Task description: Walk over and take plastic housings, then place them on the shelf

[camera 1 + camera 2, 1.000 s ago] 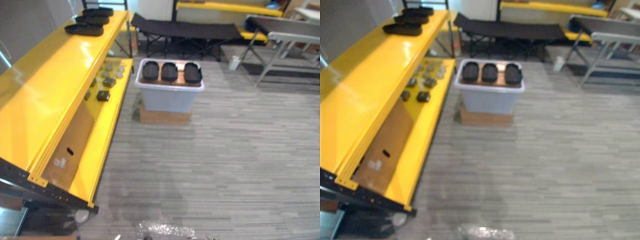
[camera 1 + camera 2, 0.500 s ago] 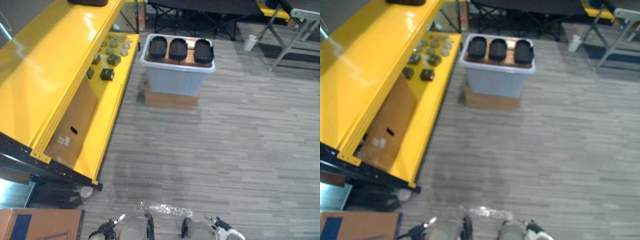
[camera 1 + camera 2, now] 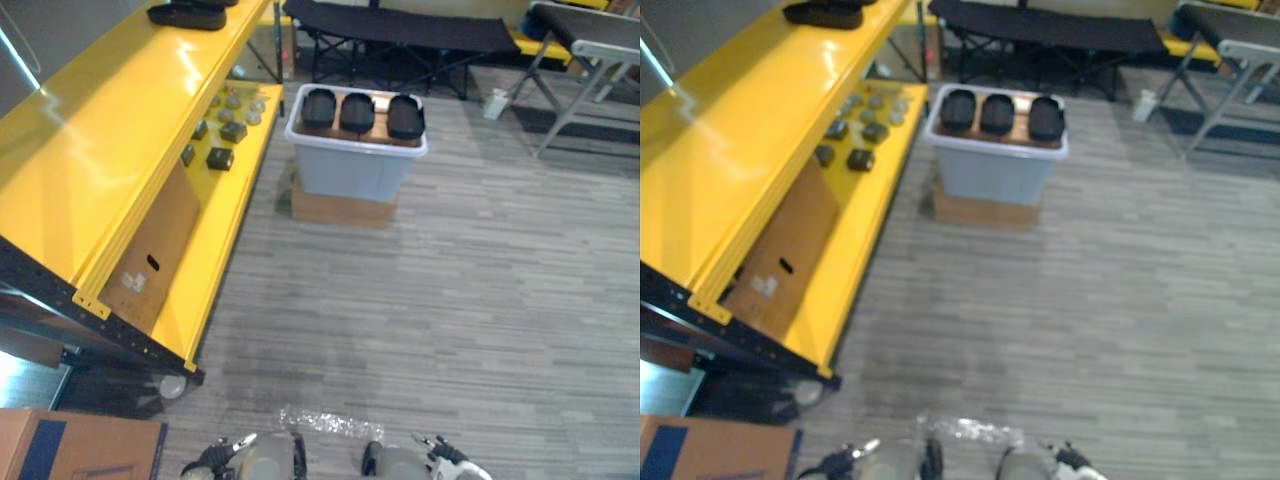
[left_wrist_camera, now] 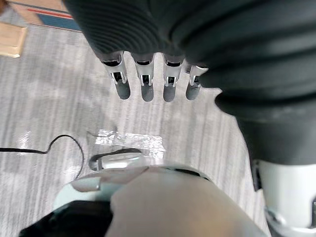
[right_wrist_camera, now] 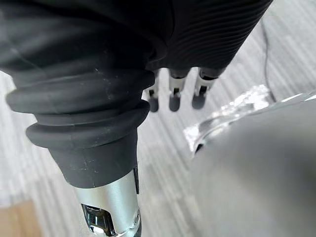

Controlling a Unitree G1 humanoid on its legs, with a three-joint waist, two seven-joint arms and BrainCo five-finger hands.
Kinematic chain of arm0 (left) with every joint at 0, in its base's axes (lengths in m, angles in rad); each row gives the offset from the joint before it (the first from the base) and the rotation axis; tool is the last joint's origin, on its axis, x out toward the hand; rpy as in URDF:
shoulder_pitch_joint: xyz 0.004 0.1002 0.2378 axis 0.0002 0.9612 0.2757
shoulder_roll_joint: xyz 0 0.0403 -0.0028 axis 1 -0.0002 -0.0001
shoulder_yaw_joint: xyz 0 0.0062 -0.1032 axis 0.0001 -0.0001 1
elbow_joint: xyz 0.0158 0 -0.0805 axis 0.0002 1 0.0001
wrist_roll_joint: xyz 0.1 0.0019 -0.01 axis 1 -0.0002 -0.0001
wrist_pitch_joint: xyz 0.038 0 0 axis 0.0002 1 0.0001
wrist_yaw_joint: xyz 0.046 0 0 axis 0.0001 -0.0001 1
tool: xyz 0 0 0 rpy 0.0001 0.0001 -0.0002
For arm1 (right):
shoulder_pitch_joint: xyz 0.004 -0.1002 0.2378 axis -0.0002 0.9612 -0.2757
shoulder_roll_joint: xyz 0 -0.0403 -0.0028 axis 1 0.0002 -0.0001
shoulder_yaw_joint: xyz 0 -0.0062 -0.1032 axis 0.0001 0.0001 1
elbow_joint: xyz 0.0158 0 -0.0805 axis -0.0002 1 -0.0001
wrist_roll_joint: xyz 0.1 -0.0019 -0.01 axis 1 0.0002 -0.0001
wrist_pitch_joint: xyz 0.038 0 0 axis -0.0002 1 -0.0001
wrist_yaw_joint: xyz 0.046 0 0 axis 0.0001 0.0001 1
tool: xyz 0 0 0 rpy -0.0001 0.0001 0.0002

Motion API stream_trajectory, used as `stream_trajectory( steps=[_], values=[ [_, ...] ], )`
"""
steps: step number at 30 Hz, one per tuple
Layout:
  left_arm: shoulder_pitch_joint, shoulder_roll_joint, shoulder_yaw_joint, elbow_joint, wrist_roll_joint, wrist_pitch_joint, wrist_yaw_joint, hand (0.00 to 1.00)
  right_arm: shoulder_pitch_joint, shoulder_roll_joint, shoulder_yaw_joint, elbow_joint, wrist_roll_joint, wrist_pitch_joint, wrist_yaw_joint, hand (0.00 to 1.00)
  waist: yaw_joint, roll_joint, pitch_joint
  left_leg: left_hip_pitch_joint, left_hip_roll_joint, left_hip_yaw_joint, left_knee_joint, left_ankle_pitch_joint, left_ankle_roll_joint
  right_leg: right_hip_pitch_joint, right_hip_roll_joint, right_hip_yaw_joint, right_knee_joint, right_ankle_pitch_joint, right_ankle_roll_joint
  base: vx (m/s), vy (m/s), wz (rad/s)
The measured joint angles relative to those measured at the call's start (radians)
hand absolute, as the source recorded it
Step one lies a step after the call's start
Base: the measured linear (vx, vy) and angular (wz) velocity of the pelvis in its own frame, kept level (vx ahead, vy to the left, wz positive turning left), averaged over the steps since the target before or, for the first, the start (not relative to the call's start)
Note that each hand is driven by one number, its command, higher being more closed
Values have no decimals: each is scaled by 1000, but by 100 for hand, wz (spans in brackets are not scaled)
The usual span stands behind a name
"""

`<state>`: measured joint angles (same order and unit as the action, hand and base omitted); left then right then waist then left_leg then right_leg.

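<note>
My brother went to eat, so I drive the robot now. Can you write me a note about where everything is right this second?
Left robot hand: open, fingers straight, holding nothing.
Right robot hand: open, empty too.
Three black oval plastic housings sit in the pale grey plastic bin, which stands on a brown cardboard box ahead across the floor.
Other black housings lie at the far end of the yellow metal shelf, on its top level.
Done: nothing in hand yet.
Left: walk to the bin, take the housings, place them on the shelf.
</note>
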<state>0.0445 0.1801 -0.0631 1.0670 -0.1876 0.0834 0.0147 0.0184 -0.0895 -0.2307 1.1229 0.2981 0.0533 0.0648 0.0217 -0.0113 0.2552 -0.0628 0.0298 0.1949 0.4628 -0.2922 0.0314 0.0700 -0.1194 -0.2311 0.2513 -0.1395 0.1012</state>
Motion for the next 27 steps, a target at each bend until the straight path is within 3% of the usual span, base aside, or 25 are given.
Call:
stream_trajectory(
  steps=[10, 12, 15, 18, 20, 21, 24, 25, 27],
  values=[
    [37, -25, 15, 8, 32, -3, 13, 0, 11, -6, 18, 0, 6, 23, -25, 0, 9, 14, -51, -11, 29, 5, 43, -27, 12, -10, 18, 7, 19, -14, -1, -16, 22, -4],
    [34, -19, 24, 6, 32, -2, 13, 0, 11, -11, -1, -6, 33, 35, -34, 0, 5, 15, -53, -72, 33, -4, 138, -86, 34, -88, -4, 7, 158, -79, 19, -42, 103, 6],
    [23, -24, 46, 1, 33, 7, 12, 0, 12, -12, -48, -13, 63, 44, -41, 0, 3, 17, -25, -98, 45, -14, 241, -152, 56, -185, -36, 15, 398, -118, 9, -20, 88, 5],
    [30, -19, 97, -28, 40, 39, 9, 0, 58, 12, -96, -15, 80, 88, -40, 0, 8, -12, -11, -96, 76, -22, 255, -178, 39, -252, -18, 18, 357, -121, 8, 26, -34, -4],
    [23, -20, 105, -30, 41, 54, 6, 0, 76, 19, -130, -18, 81, 108, -38, 0, 8, -10, -10, -100, 95, -19, 255, -186, 26, -286, -4, 21, 276, -108, 24, 116, -75, -17],
    [13, -23, 119, -30, 50, 62, 5, 0, 99, 29, -145, -18, 80, 124, -37, 0, 8, -9, -9, -99, 102, -18, 255, -195, 15, -305, -2, 24, 219, -85, 37, 185, -80, -12],
    [10, -30, 140, -31, 50, 63, 6, 0, 169, 47, -175, -21, 26, 172, -22, 0, 4, -3, -7, -70, 113, -18, 253, -228, -34, -292, 0, 19, 215, 19, 7, 215, -109, -4],
    [8, -31, 140, -32, 50, 64, 6, 0, 180, 49, -175, -20, 11, 182, -19, 0, 4, 2, -5, -58, 114, -19, 246, -233, -38, -292, 0, 16, 231, 15, -7, 313, -142, 4],
    [5, -31, 139, -44, 45, 76, 16, 0, 205, 67, -187, -19, 3, 206, -24, 0, -8, 3, -6, -8, 95, -25, 175, -232, -46, -305, -22, 10, 317, -72, -17, 355, -158, 13]
  ],
)
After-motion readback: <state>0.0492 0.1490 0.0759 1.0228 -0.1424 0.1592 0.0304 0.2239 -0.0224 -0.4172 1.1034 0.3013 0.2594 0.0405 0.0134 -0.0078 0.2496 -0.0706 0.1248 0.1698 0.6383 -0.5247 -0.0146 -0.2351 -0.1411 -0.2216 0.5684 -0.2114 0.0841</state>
